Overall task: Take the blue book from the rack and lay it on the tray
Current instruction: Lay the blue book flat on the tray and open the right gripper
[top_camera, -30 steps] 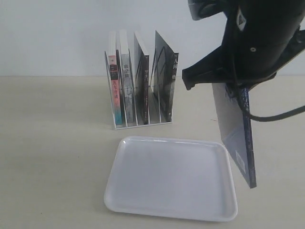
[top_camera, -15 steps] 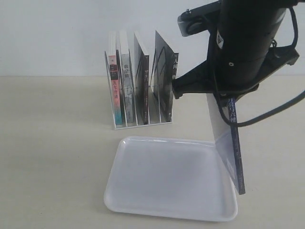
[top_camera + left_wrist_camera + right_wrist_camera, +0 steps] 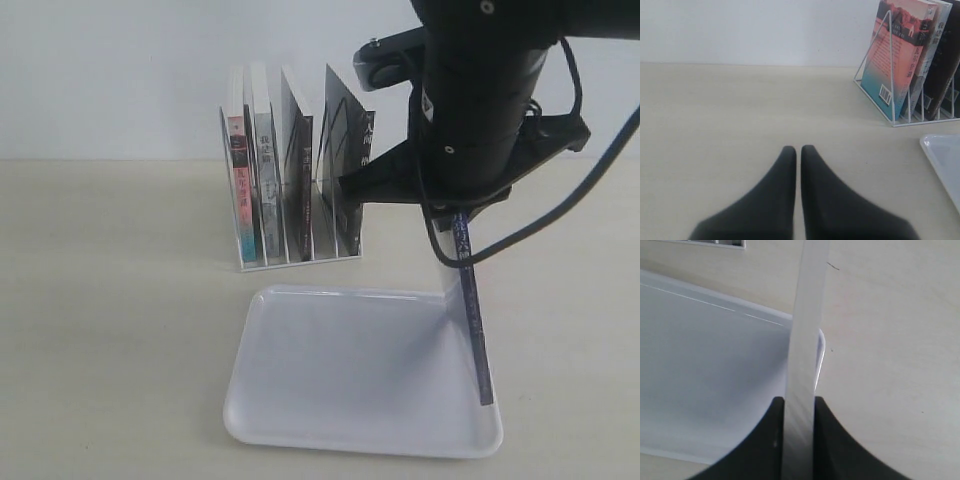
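Though lettering [image 3: 465,250] blurs, right gripper [image 3: 799,402] holds blue book [image 3: 472,315] upright over tray [image 3: 330,370].

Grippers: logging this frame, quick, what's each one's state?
Left gripper: shut, holding nothing.
Right gripper: shut on the blue book.

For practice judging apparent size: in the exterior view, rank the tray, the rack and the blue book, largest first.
1. tray, though it is nearer the camera
2. rack
3. blue book, seen nearly edge-on, so only a narrow strip
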